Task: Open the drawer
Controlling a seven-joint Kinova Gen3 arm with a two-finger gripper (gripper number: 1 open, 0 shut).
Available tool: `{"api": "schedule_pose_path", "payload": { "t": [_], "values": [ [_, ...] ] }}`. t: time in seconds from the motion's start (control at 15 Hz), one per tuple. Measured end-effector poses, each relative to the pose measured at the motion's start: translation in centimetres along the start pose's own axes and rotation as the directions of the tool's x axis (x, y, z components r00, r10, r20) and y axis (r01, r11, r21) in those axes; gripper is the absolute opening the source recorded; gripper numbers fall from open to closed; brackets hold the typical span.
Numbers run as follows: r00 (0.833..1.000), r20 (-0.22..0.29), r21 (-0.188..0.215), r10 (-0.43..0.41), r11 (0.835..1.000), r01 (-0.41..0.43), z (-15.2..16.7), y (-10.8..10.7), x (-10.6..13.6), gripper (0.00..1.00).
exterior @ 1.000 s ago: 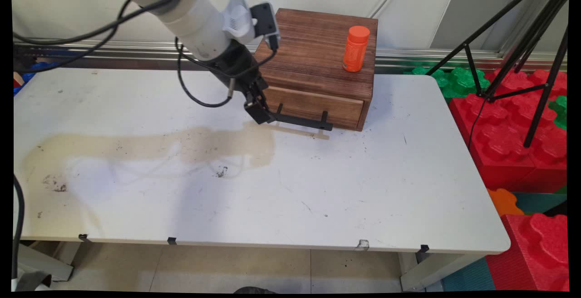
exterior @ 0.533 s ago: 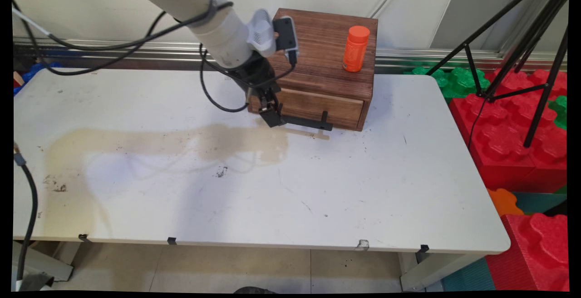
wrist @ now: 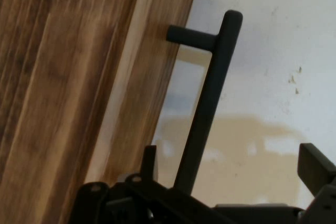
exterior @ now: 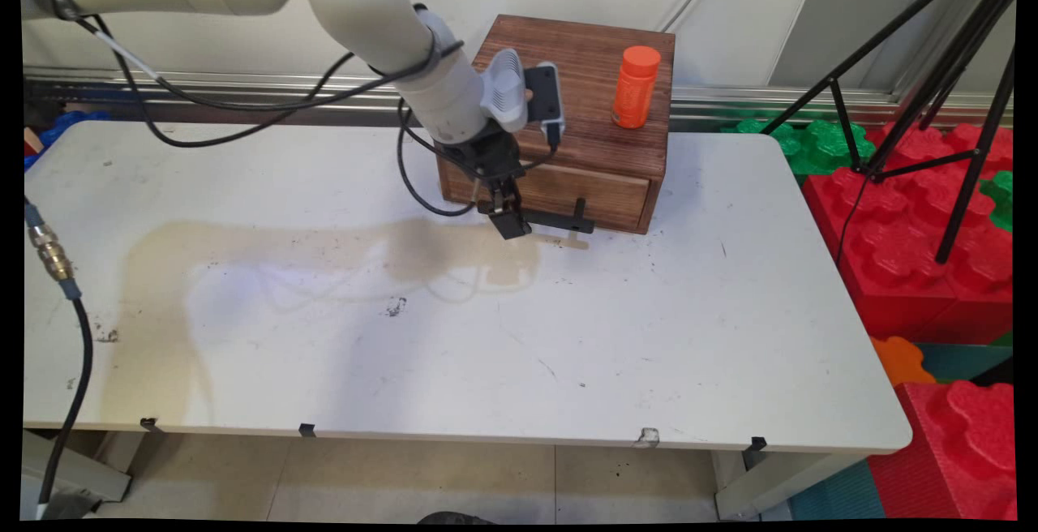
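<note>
A dark wooden box (exterior: 580,94) stands at the table's back, with one drawer (exterior: 572,190) low in its front. The drawer carries a black bar handle (exterior: 559,221) on two posts. My gripper (exterior: 509,222) points down at the left end of that handle. In the hand view the handle bar (wrist: 207,108) runs up between my two fingers, close to the left fingertip (wrist: 149,156) and well apart from the right one (wrist: 315,163). The gripper (wrist: 231,158) is open and grips nothing. The drawer front (wrist: 79,87) lies flush with the box.
An orange bottle (exterior: 635,87) stands upright on top of the box, near its right side. The arm's tan shadow falls across the white table (exterior: 568,337). A black tripod (exterior: 932,78) and red and green foam blocks (exterior: 916,248) stand beyond the table's right edge.
The arm has swung to the right along the box front. The gripper has gone from just left of the handle to straddling its left end. Box, drawer and bottle have not moved.
</note>
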Motion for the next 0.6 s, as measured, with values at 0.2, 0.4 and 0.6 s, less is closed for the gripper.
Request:
{"api": "schedule_pose_path", "payload": {
  "t": [0.2, 0.4, 0.6],
  "values": [
    [1.000, 0.002, -0.005, 0.013, 1.000, -0.013, 1.4, 0.2, 0.4, 1.00],
    [1.000, 0.006, -0.013, 0.027, 1.000, -0.027, 2.9, 0.4, 0.7, 1.00],
    [0.999, 0.007, -0.015, 0.033, 0.999, -0.033, 3.8, 0.5, 0.7, 1.00]
  ]
}}
